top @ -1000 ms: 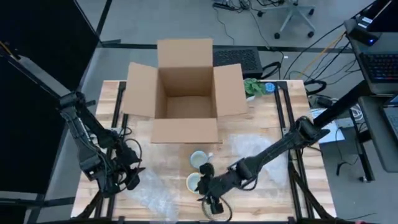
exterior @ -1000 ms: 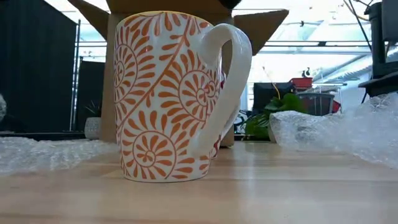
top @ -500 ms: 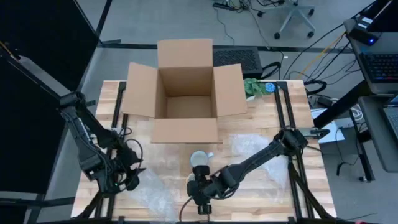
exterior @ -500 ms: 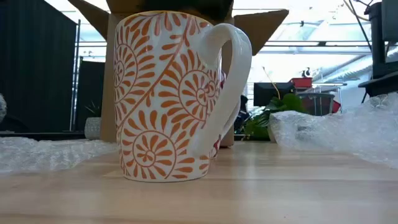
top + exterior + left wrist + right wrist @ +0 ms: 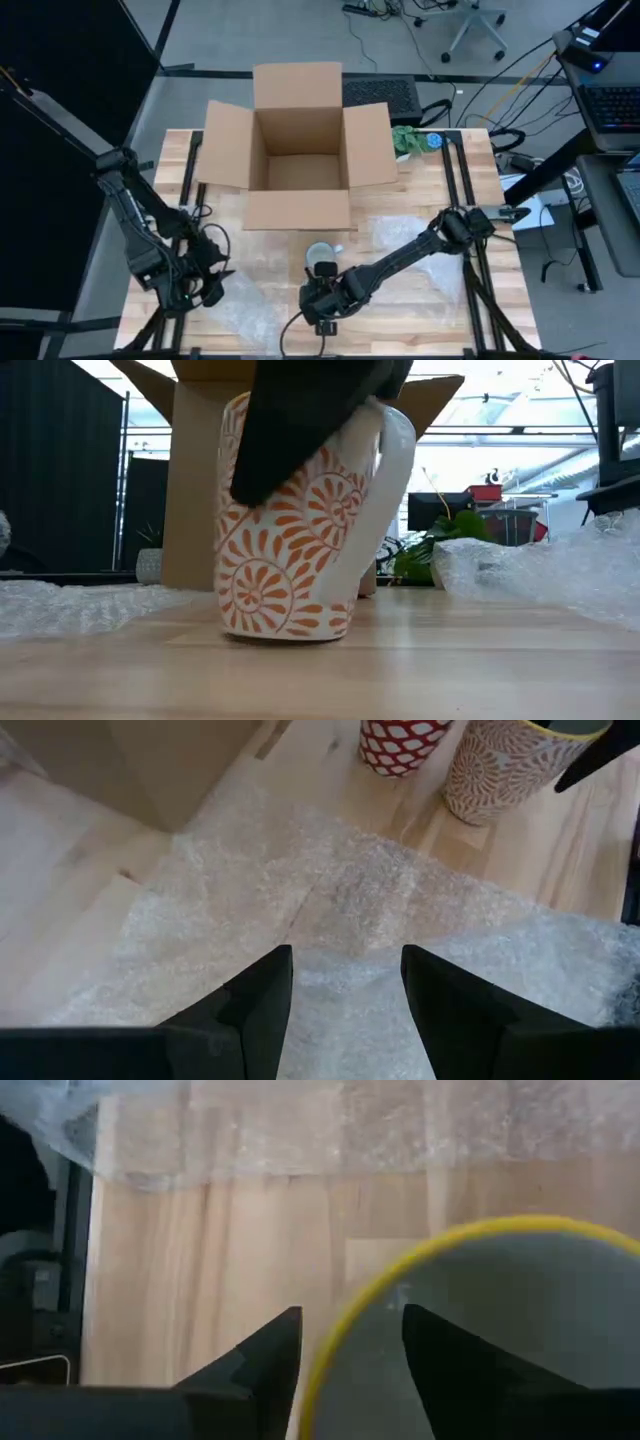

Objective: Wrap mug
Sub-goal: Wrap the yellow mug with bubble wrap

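An orange-patterned mug [image 5: 290, 560] with a yellow rim stands near the table's front edge, and my right gripper [image 5: 320, 303] is on top of it, open. A red-and-white mug [image 5: 322, 255] stands just behind it. A sheet of bubble wrap [image 5: 245, 310] lies flat at the near left. My left gripper [image 5: 345, 1000] hovers open over this sheet, with nothing between its fingers. My right gripper comes at the orange mug from above, with the yellow rim [image 5: 400, 1275] between its fingers. One finger [image 5: 450, 1365] is inside the mug and one [image 5: 250, 1370] outside it. They are not closed on the wall. The mug leans, its base on the table.
An open cardboard box [image 5: 297, 140] stands at the far middle of the table. A second sheet of bubble wrap [image 5: 410, 240] lies crumpled at the right. A green plant [image 5: 405, 140] sits by the box's right flap.
My right gripper has gone toward the table's left edge and come down over the orange mug, one finger entering its mouth. The mug, upright before, has slid a little toward the table's right edge and now leans.
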Tool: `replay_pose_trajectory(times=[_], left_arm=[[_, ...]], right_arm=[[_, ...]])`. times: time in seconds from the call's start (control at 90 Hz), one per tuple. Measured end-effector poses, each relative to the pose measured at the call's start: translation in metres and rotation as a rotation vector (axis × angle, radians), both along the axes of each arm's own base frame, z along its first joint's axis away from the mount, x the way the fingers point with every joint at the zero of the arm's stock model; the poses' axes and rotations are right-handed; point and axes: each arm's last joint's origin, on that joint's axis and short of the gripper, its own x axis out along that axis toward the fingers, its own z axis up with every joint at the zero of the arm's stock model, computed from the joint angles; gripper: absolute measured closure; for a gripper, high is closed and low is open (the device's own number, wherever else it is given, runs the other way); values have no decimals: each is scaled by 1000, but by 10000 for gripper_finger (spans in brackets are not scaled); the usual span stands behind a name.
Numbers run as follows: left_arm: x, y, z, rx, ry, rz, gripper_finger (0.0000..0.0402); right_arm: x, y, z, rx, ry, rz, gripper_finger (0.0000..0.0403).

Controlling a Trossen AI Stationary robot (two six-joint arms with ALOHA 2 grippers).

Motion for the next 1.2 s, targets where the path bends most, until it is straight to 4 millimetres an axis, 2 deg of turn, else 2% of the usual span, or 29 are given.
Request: replay_pose_trajectory(times=[0.089,0.233,0.289,0.456,0.656,0.822,0.922,1.022,1.2], left_arm=[[0,0,0,3,0,-9,223],[0,0,0,4,1,-10,223],[0,0,0,4,1,-8,223],[7,1,-2,-17,35,11,223],[28,-4,-4,39,71,-224,223],[41,0,-2,13,54,-232,223],[44,5,-4,23,106,-253,222],[48,12,-6,-24,185,-251,209],[51,18,-7,-28,226,-244,163]], right_arm=[[0,0,-2,-11,5,17,288],[0,1,-2,-9,7,23,373],[-1,3,0,-11,1,34,390],[-6,13,0,-14,-8,37,395],[-12,29,3,-4,-27,65,398],[-12,29,3,-13,-29,58,399],[-12,29,3,-16,-31,57,400],[-13,30,3,-14,-30,59,400],[-13,30,3,-15,-31,60,400]])
